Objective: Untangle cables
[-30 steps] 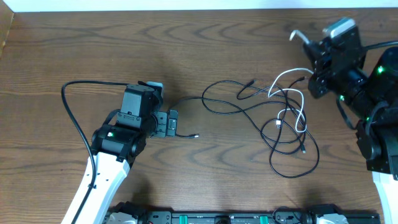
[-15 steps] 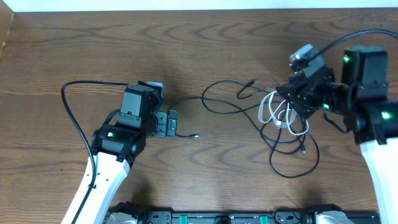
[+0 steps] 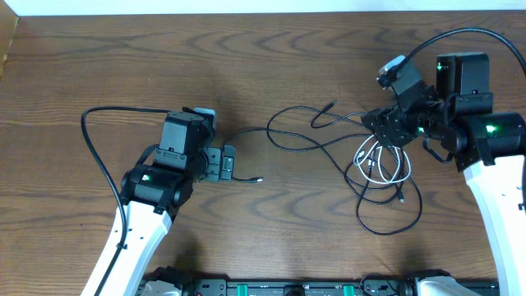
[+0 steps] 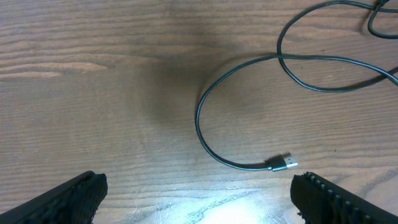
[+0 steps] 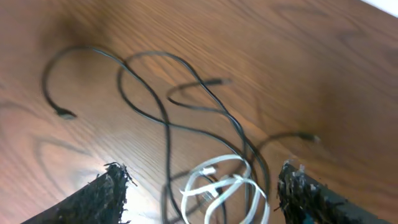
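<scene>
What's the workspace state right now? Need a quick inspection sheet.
Surface: brown wood-grain table.
Job's things: black cable and white cable overlap in a tangle right of centre; one black plug end lies free by the left pincer.
Clutter: nothing seen.
Grippers: left pincer open, empty; right pincer open over the white loops, contact cannot be told.
Cables: thick black left arm lead and right arm lead, both apart from the tangle.
Surroundings: pale strip along the far edge; black rail at the near edge.
</scene>
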`<state>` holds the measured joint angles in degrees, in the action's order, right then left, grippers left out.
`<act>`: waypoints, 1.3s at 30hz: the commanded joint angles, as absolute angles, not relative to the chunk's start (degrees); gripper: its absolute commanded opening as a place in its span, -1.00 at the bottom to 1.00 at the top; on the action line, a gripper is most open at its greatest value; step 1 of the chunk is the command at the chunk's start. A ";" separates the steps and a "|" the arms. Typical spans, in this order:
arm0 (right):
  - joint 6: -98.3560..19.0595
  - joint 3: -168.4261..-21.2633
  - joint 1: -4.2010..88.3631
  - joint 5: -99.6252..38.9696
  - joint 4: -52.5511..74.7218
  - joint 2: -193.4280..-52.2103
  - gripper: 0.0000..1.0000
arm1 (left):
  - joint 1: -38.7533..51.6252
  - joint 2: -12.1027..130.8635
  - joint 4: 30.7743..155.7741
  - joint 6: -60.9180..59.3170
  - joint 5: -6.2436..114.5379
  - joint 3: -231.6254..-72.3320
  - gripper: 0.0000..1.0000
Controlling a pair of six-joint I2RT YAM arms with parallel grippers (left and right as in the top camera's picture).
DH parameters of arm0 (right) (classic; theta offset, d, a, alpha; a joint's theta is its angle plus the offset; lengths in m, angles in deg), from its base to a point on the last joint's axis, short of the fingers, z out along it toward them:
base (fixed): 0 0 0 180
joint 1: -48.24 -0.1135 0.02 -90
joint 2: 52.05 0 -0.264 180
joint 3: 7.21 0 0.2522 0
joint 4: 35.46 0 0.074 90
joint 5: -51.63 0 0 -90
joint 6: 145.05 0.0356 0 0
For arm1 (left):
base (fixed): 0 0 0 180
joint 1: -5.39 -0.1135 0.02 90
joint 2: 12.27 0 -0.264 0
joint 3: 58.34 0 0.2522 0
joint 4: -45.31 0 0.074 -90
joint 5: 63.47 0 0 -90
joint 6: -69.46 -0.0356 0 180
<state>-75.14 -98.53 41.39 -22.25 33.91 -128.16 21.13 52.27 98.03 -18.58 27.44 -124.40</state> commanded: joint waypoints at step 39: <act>-67.56 -98.79 43.29 -32.44 36.82 -155.57 0.39 | 20.79 52.46 98.07 -17.86 26.48 -124.55 0.99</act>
<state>-68.02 -98.53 42.88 -32.00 36.58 -155.18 21.13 52.27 98.03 -18.58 27.44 -124.40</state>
